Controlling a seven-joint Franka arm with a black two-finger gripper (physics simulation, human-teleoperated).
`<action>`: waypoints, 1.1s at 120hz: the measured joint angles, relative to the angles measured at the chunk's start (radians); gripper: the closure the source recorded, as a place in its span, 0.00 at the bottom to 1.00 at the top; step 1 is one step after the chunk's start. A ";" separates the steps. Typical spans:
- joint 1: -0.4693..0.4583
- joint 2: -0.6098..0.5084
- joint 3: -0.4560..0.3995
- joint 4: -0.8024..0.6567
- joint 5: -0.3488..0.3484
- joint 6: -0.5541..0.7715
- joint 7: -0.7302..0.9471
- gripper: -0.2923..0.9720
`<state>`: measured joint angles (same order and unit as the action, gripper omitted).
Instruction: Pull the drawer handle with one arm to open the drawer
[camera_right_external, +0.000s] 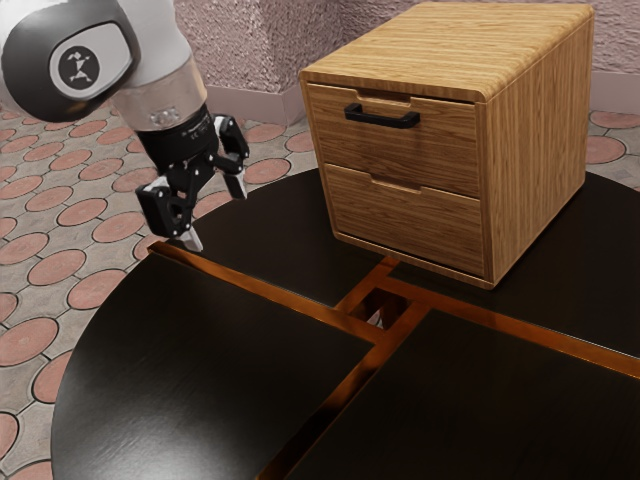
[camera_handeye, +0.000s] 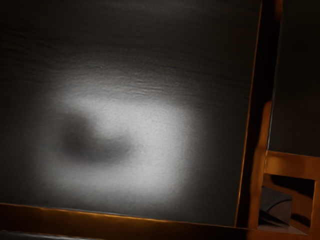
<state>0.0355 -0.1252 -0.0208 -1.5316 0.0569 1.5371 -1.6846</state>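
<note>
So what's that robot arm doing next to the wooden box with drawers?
The arm's job is to pull open a drawer. Right now its gripper hangs open above the dark table, holding nothing, off to the exterior view's left of the wooden cabinet. It has not reached the black handle on the top drawer yet, and both drawers look shut.

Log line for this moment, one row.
gripper: open, empty, over table | handle: untouched, apart from gripper | top drawer: looks shut | phase: approach
</note>
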 joint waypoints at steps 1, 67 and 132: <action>0.002 0.000 -0.001 -0.003 0.001 0.003 -0.002 0.23; -0.050 0.254 -0.099 0.259 0.125 0.169 -0.101 0.23; -0.014 0.409 -0.097 0.398 0.169 0.337 -0.103 0.23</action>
<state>0.0215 0.2839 -0.1181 -1.1332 0.2254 1.8742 -1.7871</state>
